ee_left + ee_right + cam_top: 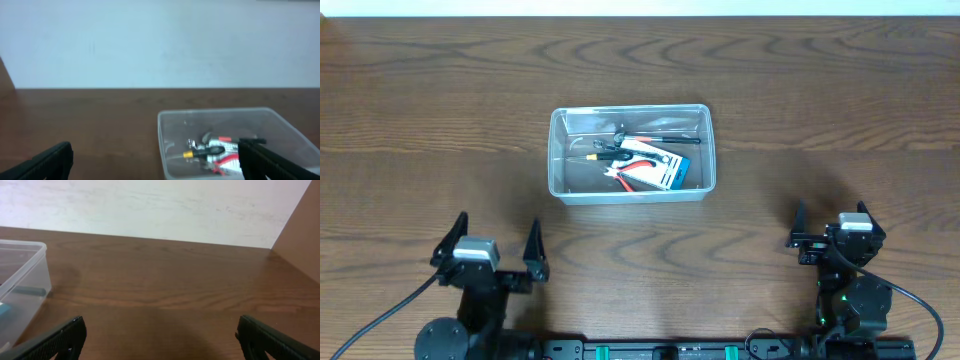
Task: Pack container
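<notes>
The clear plastic container (558,160) stands in the middle of the wooden table. Inside lie several hand tools: red-handled pliers (655,139), a tool with a yellow collar (603,156) and a red, white and blue packet (655,170). The container also shows in the left wrist view (165,150) and at the left edge of the right wrist view (35,275). My left gripper (492,250) is open and empty near the table's front left. My right gripper (835,232) is open and empty at the front right. Both are well apart from the container.
The table is brown wood (800,90) with a pale wall behind it (160,40). A wooden side panel rises at the right in the right wrist view (300,235).
</notes>
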`<act>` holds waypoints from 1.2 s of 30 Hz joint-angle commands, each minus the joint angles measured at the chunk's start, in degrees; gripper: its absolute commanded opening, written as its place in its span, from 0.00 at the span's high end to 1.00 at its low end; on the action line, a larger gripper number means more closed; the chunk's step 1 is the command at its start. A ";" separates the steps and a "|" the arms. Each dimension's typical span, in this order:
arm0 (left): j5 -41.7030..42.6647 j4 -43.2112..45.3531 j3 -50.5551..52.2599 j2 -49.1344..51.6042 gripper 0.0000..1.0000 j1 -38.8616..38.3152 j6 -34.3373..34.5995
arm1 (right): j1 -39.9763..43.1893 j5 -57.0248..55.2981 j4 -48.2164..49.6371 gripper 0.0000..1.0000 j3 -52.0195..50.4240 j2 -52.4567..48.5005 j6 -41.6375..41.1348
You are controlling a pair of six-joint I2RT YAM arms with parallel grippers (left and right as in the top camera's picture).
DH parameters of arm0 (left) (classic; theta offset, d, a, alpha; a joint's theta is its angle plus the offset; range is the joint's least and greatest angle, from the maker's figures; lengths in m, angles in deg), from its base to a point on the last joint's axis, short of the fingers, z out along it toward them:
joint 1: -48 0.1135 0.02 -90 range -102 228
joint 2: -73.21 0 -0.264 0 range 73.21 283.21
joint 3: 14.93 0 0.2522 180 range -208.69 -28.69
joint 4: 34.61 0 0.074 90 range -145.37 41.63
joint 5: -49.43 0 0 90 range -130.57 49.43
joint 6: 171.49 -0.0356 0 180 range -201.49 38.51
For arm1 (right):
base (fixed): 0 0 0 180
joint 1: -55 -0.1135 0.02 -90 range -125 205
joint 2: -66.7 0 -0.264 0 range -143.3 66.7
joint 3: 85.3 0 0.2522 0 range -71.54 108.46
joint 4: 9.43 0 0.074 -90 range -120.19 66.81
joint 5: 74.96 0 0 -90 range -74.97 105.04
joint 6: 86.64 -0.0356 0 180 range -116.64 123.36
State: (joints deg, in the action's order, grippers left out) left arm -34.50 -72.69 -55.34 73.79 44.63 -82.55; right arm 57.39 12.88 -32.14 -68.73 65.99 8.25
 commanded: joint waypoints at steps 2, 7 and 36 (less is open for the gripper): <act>-0.63 9.88 7.78 -0.44 0.02 0.37 0.83 | 0.44 0.22 0.13 0.01 -0.37 0.44 -0.55; -1.62 22.40 17.88 -0.46 0.02 0.48 0.70 | 0.44 0.22 0.15 0.01 -0.37 0.44 -0.55; -5.35 20.24 26.43 -0.35 0.02 0.48 0.94 | 0.44 0.22 0.15 0.01 -0.37 0.44 -0.55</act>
State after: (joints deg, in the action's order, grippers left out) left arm -38.39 -49.89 -29.70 73.79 44.87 -82.53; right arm 57.39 12.88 -32.14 -68.73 66.01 8.25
